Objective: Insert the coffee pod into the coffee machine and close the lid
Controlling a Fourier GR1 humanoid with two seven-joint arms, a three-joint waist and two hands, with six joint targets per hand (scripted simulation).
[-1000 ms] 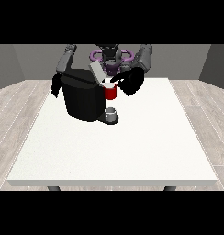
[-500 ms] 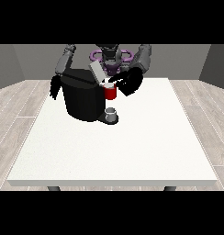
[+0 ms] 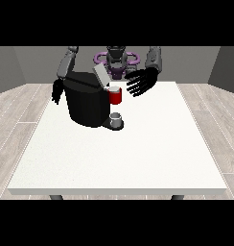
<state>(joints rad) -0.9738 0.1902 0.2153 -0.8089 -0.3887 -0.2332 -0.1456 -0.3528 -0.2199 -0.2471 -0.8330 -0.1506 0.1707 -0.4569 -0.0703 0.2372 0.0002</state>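
The black machine (image 3: 87,103) stands on the table (image 3: 138,153) toward the view's left, its grey lid (image 3: 100,75) tilted up and not yet shut. A red thing at the machine (image 3: 115,96) sits at its front, and below that a grey thing (image 3: 116,117) rests on the machine's base; I cannot tell whether this is the pod, so the pod's place is uncertain. The hand at the view's right (image 3: 142,81) hovers just beside the red thing with its fingers spread apart and holding nothing. The hand at the view's left (image 3: 56,91) hangs just beside the machine's left side; whether its fingers are open or curled cannot be told. The risk from here, as I judge it: the spread hand is close to the raised lid and the red thing, so a sweep toward the lid could knock the red thing or shove the machine sideways, and closing the lid with no pod seated would leave the task undone. No brand, label or writing is readable anywhere.
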